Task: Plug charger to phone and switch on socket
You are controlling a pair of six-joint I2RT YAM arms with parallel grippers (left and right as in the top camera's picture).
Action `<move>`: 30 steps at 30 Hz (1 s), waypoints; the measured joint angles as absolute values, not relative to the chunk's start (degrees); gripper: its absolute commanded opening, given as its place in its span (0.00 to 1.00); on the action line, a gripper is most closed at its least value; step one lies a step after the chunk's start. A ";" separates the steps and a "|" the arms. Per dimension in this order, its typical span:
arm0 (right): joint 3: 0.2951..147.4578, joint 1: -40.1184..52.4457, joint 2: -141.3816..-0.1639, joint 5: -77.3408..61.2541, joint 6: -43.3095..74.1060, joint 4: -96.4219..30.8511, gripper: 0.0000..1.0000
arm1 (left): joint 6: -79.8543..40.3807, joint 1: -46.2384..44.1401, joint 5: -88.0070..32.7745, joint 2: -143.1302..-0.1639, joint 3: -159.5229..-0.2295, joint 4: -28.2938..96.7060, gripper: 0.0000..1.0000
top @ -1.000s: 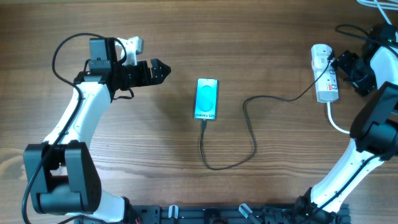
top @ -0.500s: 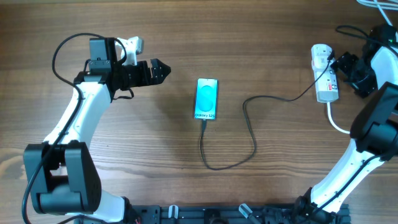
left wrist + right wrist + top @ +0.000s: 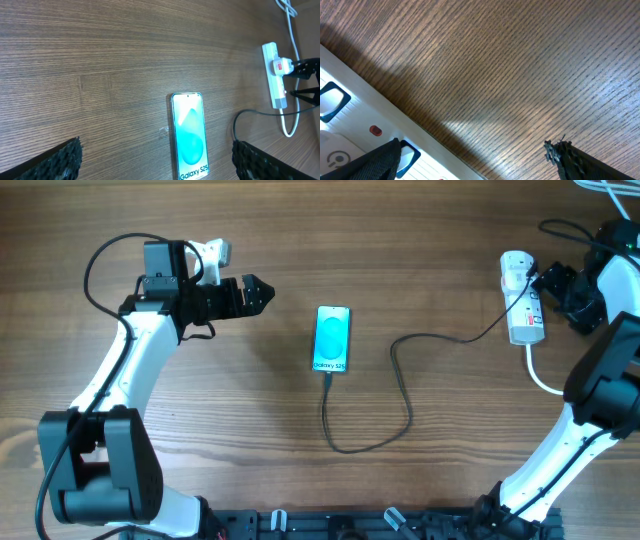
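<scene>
The phone lies flat at the middle of the desk, screen lit. The charger meets the phone's 6 o'clock end, loops, and runs toward the socket, which sits at 2 o'clock from the phone. The left hand hovers at the phone's 10 o'clock, fingers spread and empty. The right hand is at the socket's 3 o'clock side, also spread and grasping nothing.

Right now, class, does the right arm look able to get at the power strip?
Probably yes. The right hand, open, hangs right beside the power strip with nothing between them. The black cable runs off the strip's other side toward the phone, clear of the hand.
</scene>
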State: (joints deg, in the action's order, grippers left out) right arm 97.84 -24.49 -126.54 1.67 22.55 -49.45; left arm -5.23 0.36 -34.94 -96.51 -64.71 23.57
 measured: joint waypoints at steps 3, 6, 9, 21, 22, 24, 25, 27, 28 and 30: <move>97.84 -24.49 -126.54 1.67 22.41 -49.56 1.00 | -5.23 0.36 -34.94 -96.51 -64.71 23.57 1.00; 97.86 -24.49 -126.54 1.48 22.41 -50.13 1.00 | -5.23 0.36 -34.94 -96.51 -64.71 23.57 1.00; 97.97 -24.49 -126.54 1.32 22.44 -50.89 1.00 | -5.23 0.36 -34.94 -96.51 -64.71 23.55 1.00; 98.08 -24.49 -126.50 0.01 22.39 -52.42 1.00 | -5.23 0.36 -34.30 -96.51 -64.71 23.55 1.00; 98.06 -24.49 -126.50 -0.01 22.39 -52.42 1.00 | -5.23 0.36 -34.30 -96.51 -64.71 23.57 1.00; 98.06 -24.49 -126.50 -0.01 22.37 -52.47 1.00 | -5.23 0.36 -34.30 -96.51 -64.71 23.55 1.00; 98.10 -24.49 -126.50 -0.01 22.22 -52.71 1.00 | -5.23 0.36 -34.30 -96.51 -64.71 23.55 1.00; 98.39 -24.47 -126.43 -0.86 21.15 -54.70 1.00 | -5.23 0.36 -34.30 -96.51 -64.71 23.57 1.00; 98.39 -24.43 -126.43 -1.65 20.51 -55.75 0.98 | -5.23 0.36 -34.30 -96.51 -64.71 23.57 1.00; 98.39 -24.10 -126.43 -2.66 19.29 -57.25 1.00 | -5.23 0.36 -34.30 -96.51 -64.71 23.57 1.00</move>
